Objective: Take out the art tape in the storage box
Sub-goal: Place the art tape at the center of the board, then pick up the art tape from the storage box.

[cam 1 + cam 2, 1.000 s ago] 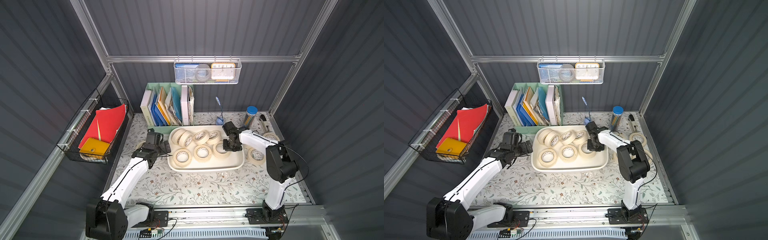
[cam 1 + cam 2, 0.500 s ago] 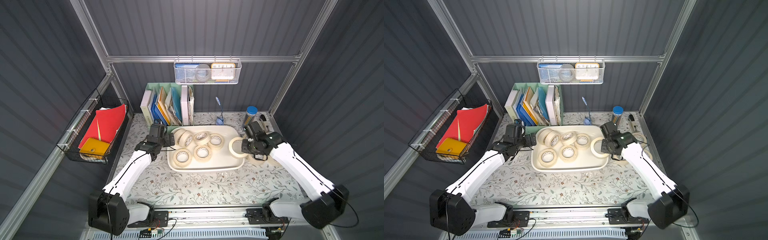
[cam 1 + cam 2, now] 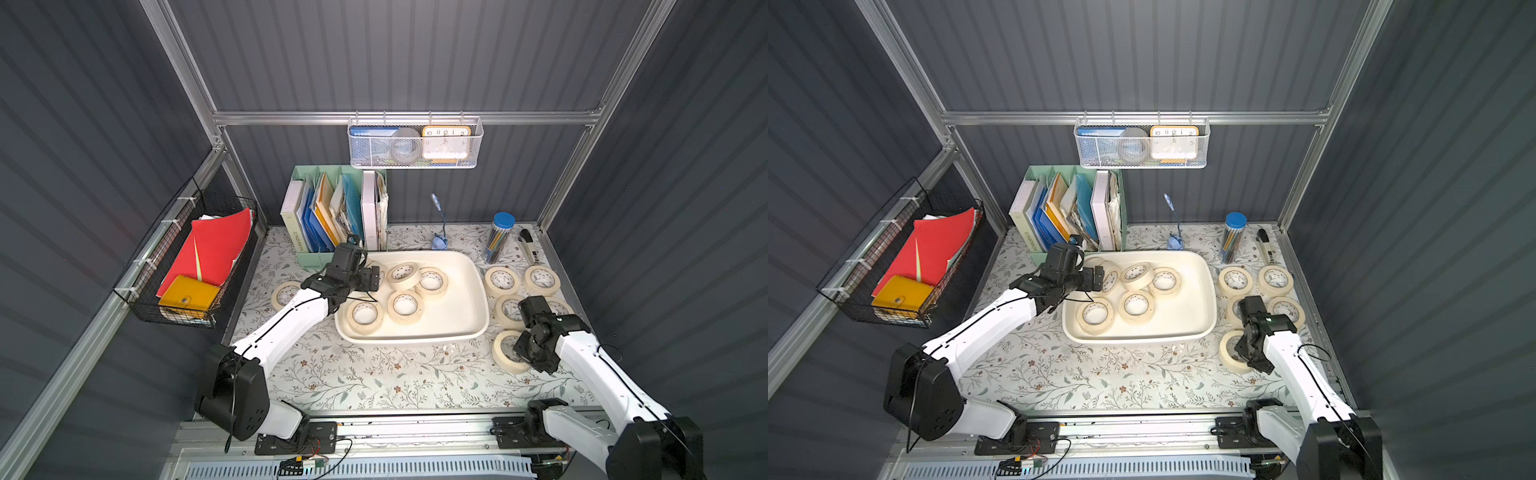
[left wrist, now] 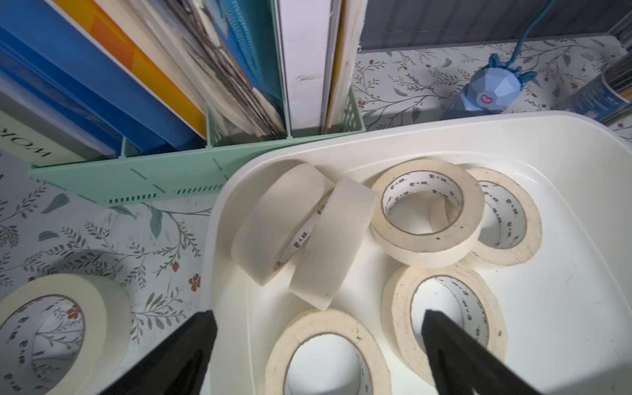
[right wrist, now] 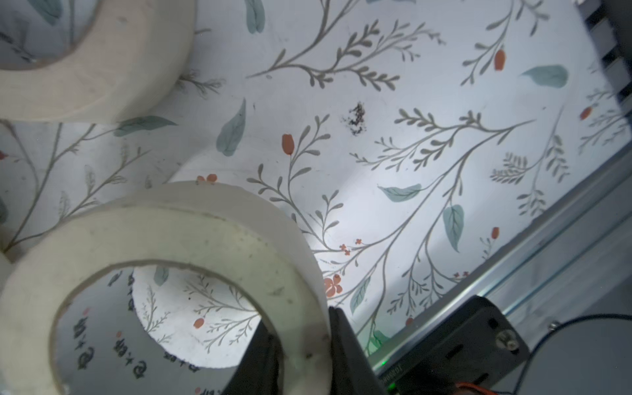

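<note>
Floral-patterned desk (image 3: 374,374) in a grey-walled cell. The off-white storage box (image 3: 455,309) stands at mid-desk. Its far left corner lies just beside the base of the mint-green file organiser (image 3: 312,258).

The left tool (image 4: 316,318) hangs over the left far part of the box with its jaws spread wide, gripping nothing. One finger (image 4: 191,345) is above the desk outside the box wall, the other (image 4: 448,345) is above the box floor.

The right tool (image 5: 304,345) is at the near right of the desk, to the right of the box's near right corner. It is closed on the wall of one art tape (image 3: 505,353) roll, which is tilted. Whether this roll touches the desk cannot be told.

Six rolls lie in the box. Two lean on edge in the far left corner (image 4: 294,219). One rests tilted on a neighbour (image 4: 427,212). Two lie flat nearer the left near side (image 3: 365,312).

Four more rolls (image 3: 1235,280) lie flat on the desk right of the box, just far of the right tool. A single roll (image 3: 286,293) lies on the desk left of the box.
</note>
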Controlling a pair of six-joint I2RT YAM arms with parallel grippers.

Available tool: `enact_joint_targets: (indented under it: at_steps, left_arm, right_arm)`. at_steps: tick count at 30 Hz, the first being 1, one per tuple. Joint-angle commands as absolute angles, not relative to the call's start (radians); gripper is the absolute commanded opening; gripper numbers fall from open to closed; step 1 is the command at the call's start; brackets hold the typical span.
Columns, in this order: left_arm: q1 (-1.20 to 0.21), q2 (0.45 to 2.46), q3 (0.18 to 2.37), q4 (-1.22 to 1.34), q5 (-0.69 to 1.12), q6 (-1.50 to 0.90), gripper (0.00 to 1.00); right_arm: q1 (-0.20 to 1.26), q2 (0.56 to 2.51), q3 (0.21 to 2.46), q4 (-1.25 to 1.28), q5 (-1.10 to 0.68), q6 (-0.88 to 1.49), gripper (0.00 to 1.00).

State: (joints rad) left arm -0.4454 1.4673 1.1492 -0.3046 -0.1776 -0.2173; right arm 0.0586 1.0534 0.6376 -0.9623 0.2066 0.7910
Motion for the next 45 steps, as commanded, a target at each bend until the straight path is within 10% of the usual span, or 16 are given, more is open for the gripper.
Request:
enact_joint_targets:
  at_steps: [1, 13, 19, 22, 45]
  left_arm:
    - [-0.474, 1.493, 1.195, -0.288, -0.163, -0.190, 1.00]
    - [-0.554, 1.663, 1.288, -0.290, -0.113, -0.207, 1.00]
    - [-0.597, 1.736, 1.370, -0.335, -0.011, -0.198, 1.00]
    - [-0.601, 1.769, 1.405, -0.376, 0.093, -0.190, 1.00]
    - [-0.589, 2.059, 1.622, -0.436, 0.226, 0.122, 1.00]
  right_arm:
    - [0.034, 1.059, 0.596, -0.833, 0.205, 0.880, 0.00]
    - [-0.058, 1.141, 0.544, -0.713, 0.250, 0.841, 0.00]
    - [-0.058, 1.160, 0.604, -0.775, 0.239, 0.735, 0.62]
    - [-0.049, 1.172, 0.658, -0.816, 0.215, 0.698, 0.75]
    - [-0.025, 1.196, 0.822, -0.883, 0.022, 0.505, 0.77]
